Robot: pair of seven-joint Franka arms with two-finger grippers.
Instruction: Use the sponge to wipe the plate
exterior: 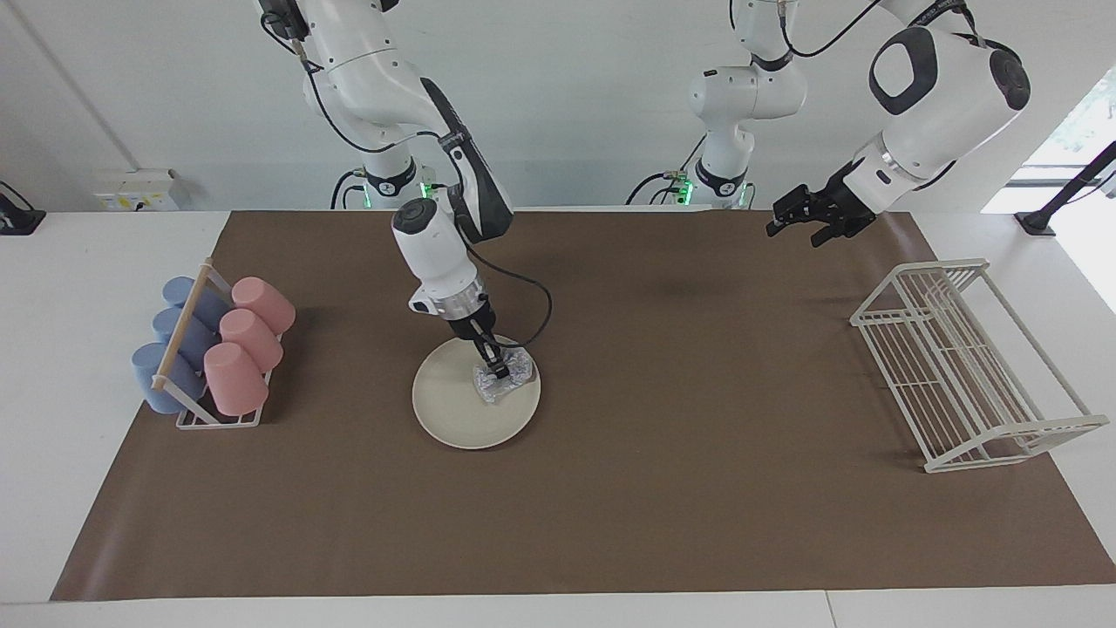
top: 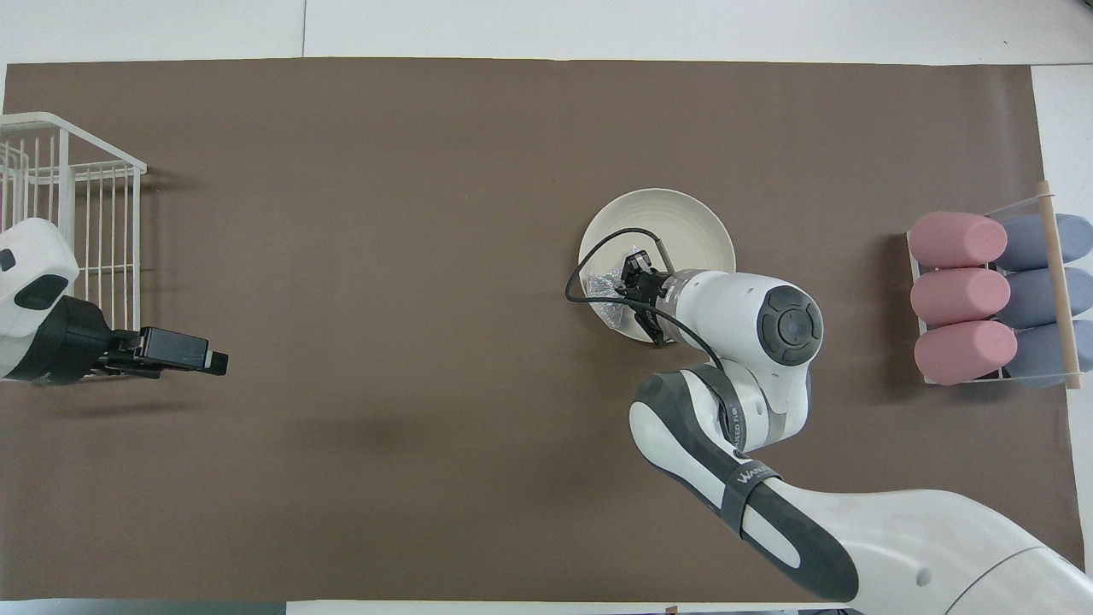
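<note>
The right gripper (exterior: 499, 370) is down on the plate (exterior: 453, 410), its fingers clenched on the sponge (exterior: 506, 377), which is pressed against the plate's surface under the fingertips, on the part of the plate toward the left arm's end of the table; the plate lies flat on the brown mat (exterior: 610, 488) directly beneath this gripper; the cup rack (exterior: 214, 349) with pink and blue cups sits well apart from it, at the right arm's end of the table; the left gripper (exterior: 798, 218) waits in the air over the mat, near the white wire rack (exterior: 968, 366); it is open.
</note>
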